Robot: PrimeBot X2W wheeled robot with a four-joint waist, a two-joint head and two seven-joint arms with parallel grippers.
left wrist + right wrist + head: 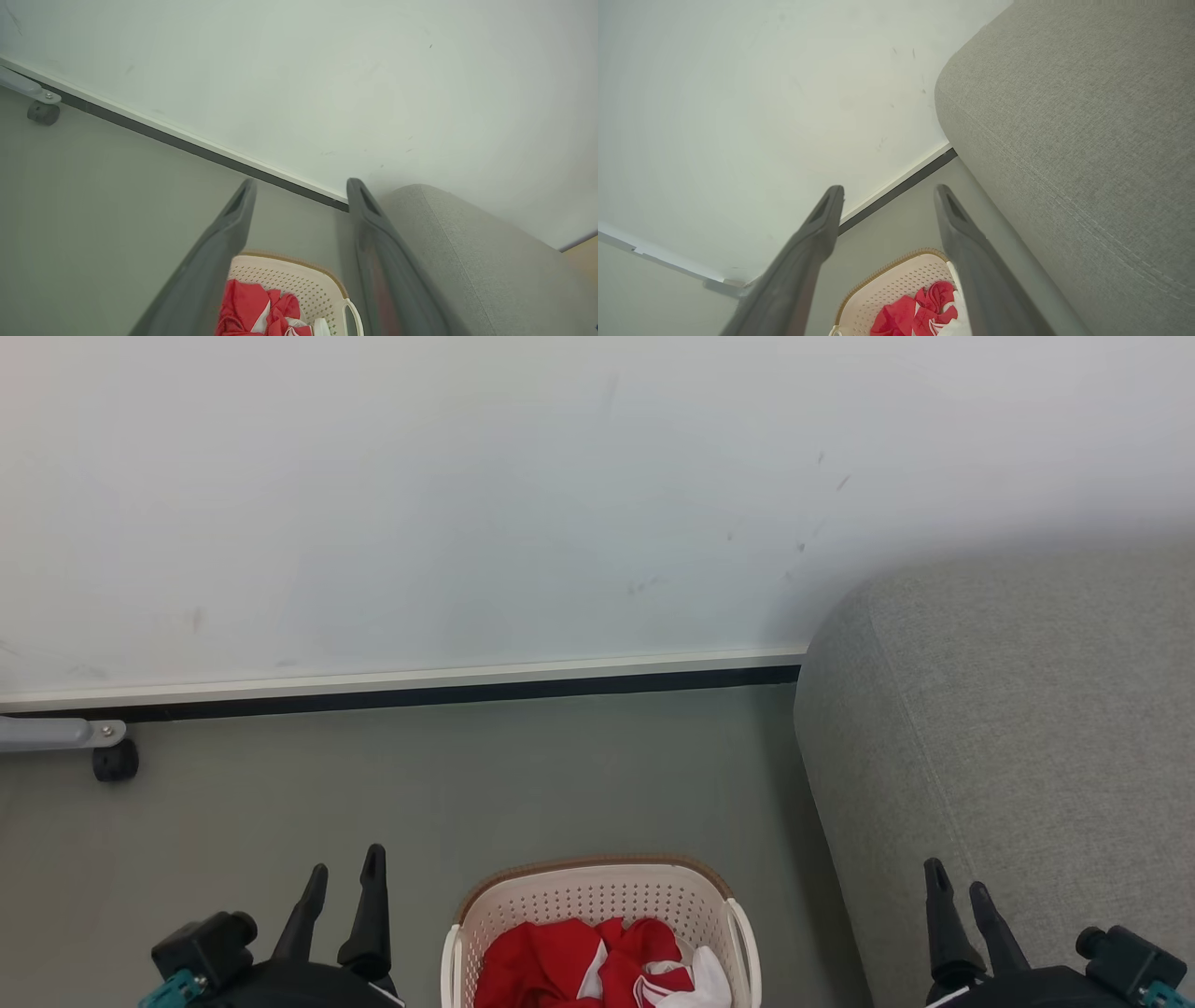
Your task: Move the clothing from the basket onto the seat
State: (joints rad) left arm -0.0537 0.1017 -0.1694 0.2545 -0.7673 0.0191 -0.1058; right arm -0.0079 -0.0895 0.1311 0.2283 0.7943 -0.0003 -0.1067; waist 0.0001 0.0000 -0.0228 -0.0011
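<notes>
Pale wall (467,504) across the far side, scuffed with a few small dark marks toward the right. A white and black baseboard (467,686) runs along its foot. Grey-green floor (560,784) from the wall to the near edge. Light grey sofa (1008,728) takes the right side, with a rounded corner toward the wall and a textured weave; the right wrist view shows a stitched seam along its edge. Nothing lies on the visible part of the sofa. Cream basket (597,896) with perforated sides and a brown rim stands on the floor at near centre, just left of the sofa's side and cut off by the near edge of the head view. One white side handle shows on its right. Clothing (551,961) lies inside the basket, crumpled, bright red with white patches toward the right, and sits below the rim. Left gripper (347,861) near left of the basket, over bare floor, jaws apart and holding nothing. Right gripper (954,875) near right, in front of the sofa's left edge, jaws likewise apart and empty. Both point toward the wall and neither touches the basket. Far left, by the baseboard: a grey metal leg (56,733) with a small black caster (115,761) under it, on the floor.
</notes>
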